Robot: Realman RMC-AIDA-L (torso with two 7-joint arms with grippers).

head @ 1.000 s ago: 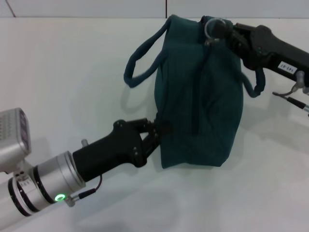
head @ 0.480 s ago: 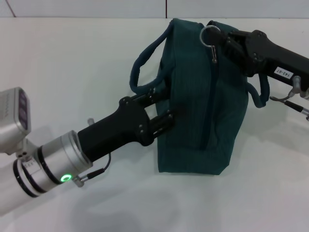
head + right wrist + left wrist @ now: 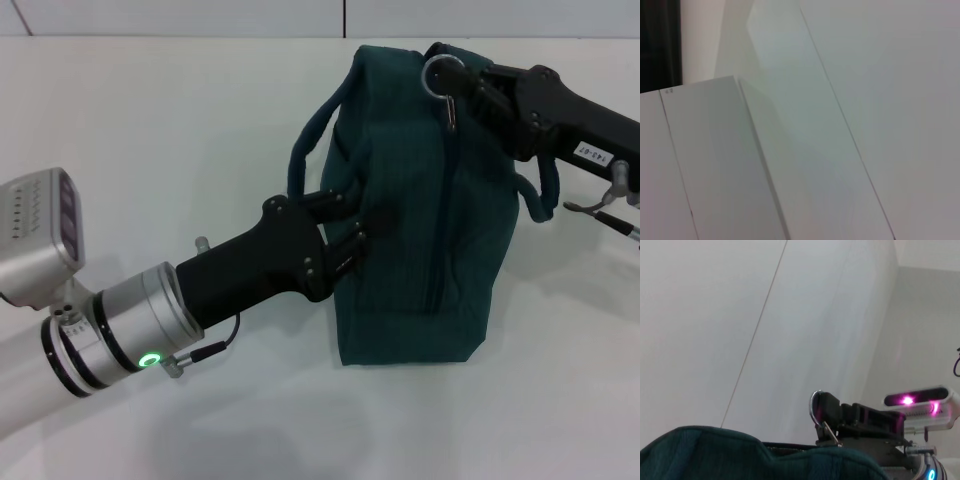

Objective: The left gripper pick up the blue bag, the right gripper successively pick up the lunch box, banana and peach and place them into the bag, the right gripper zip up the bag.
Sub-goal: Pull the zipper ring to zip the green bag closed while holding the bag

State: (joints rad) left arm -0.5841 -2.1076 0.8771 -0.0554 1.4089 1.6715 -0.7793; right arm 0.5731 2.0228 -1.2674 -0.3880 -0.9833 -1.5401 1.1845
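The blue bag (image 3: 420,210) stands upright mid-table with its zipper run shut along the top and down the front. Its top edge also fills the bottom of the left wrist view as blue bag (image 3: 740,450). My left gripper (image 3: 345,228) presses against the bag's left side below one loop handle (image 3: 308,150), fingers spread apart. My right gripper (image 3: 468,85) reaches in from the right at the bag's top far corner, shut on the metal ring zipper pull (image 3: 437,74). The same ring zipper pull (image 3: 814,407) shows in the right gripper (image 3: 829,410). Lunch box, banana and peach are out of view.
The white table (image 3: 150,130) lies around the bag, with a wall seam at the far edge. The bag's second handle (image 3: 540,195) hangs under the right arm. The right wrist view holds white panels (image 3: 705,165) and a dark area at the top left.
The left gripper let go of the bag's lower left corner, opened, and moved up along its left side. The bag straightened upright and shifted slightly right. The right gripper stayed on the ring.
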